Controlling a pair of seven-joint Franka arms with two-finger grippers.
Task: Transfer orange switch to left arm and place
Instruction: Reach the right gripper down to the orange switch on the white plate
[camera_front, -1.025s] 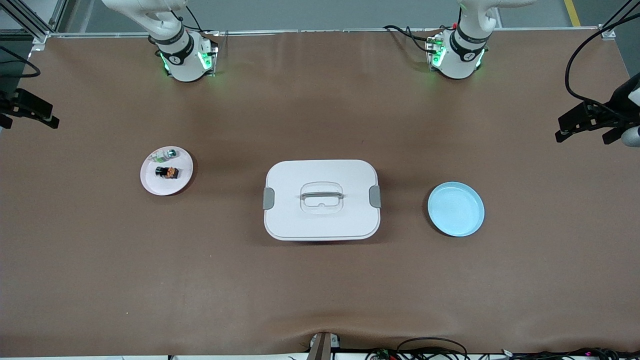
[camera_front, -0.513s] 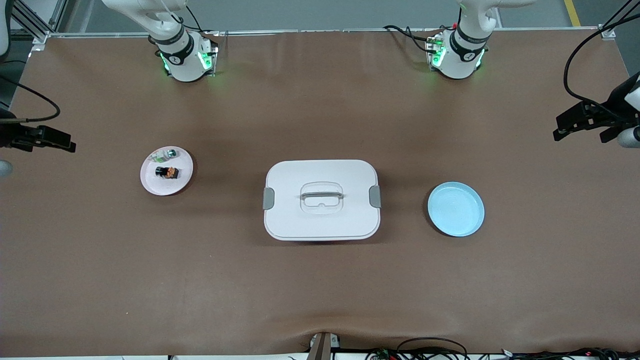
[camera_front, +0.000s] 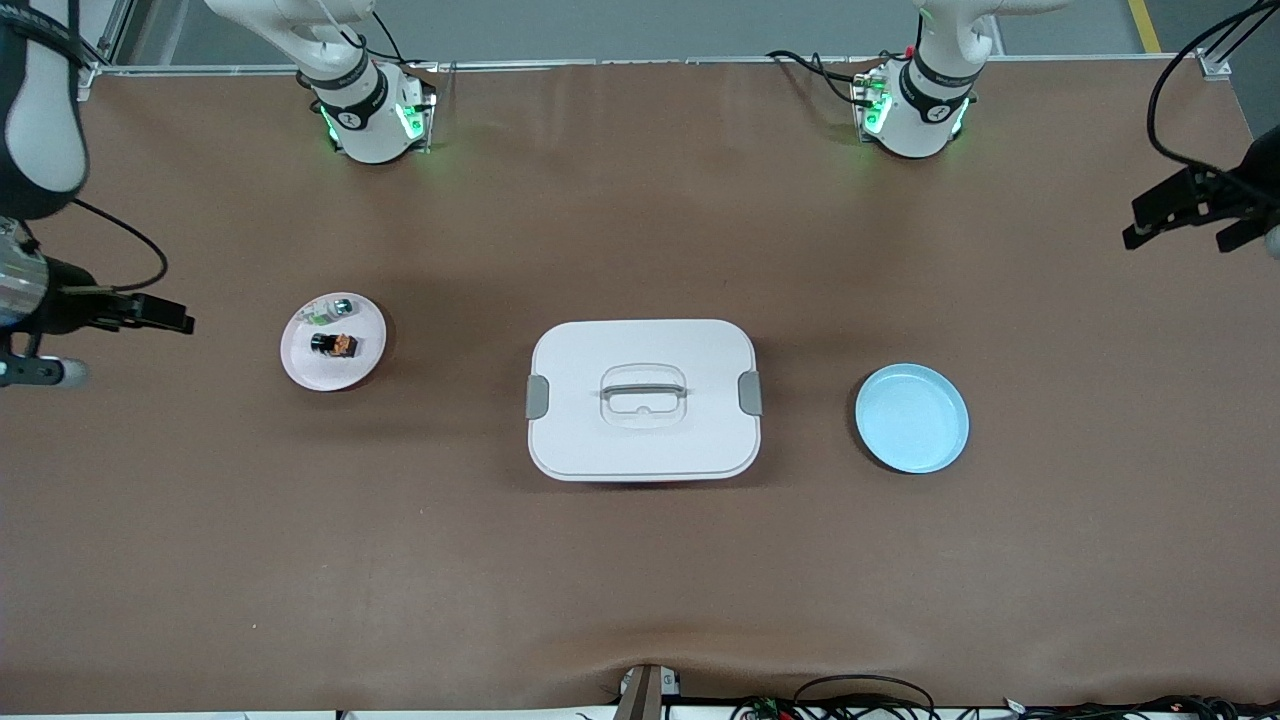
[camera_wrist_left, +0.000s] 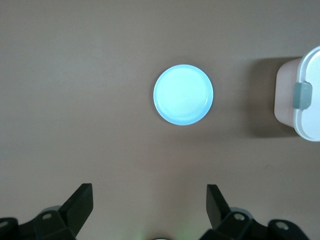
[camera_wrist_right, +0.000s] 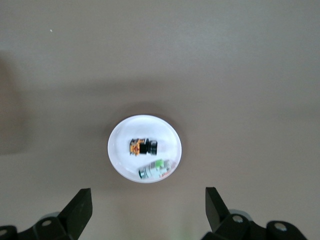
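The orange switch (camera_front: 341, 344) lies on a pale round plate (camera_front: 300, 366) toward the right arm's end of the table. It also shows in the right wrist view (camera_wrist_right: 142, 147), on the plate (camera_wrist_right: 120, 161). My right gripper (camera_front: 160, 316) is open and empty, in the air beside the plate, off toward the table's end; its own view (camera_wrist_right: 149, 196) shows it apart from the plate. The white box (camera_front: 643, 440) stands mid-table; its clip end shows in the left wrist view (camera_wrist_left: 306, 100). My left gripper (camera_front: 1165, 212) is open and empty, high over the left arm's end (camera_wrist_left: 149, 192).
A small green-white-silver part (camera_front: 331, 309) lies on the same plate as the switch, farther from the front camera (camera_wrist_right: 155, 169). An empty light blue plate (camera_front: 911, 417) sits between the box and the left arm's end (camera_wrist_left: 183, 94). Cables lie along the near table edge.
My right gripper has swung in from the table's end toward the plate with the switch. My left gripper has shifted a little toward the bases' side. Nothing on the table has moved.
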